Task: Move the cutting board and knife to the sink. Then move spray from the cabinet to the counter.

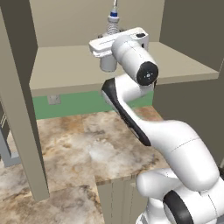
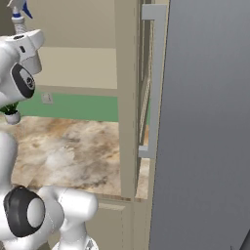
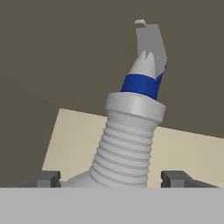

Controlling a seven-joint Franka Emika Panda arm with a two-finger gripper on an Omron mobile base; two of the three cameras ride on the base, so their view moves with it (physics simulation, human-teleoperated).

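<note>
The arm's white hand hid most of the spray bottle (image 1: 113,26) from behind, leaving its ribbed neck and blue-and-white nozzle poking above. It stood on the cabinet (image 1: 65,65) shelf, above the marbled counter (image 1: 78,148). Up close, the pale grey bottle leaned across the view, its body cut off below. The gripper (image 3: 111,177) stood spread wide, its fingertips (image 3: 43,178) either side of the neck, not clamping it.

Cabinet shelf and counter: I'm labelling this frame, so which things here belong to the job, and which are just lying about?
Belongs to the job:
- spray, between the open gripper fingertips
- cabinet, whose shelf it stands on
- counter, where it goes

Lying about:
- small potted plant
- wall outlet
- long grey handle
</note>
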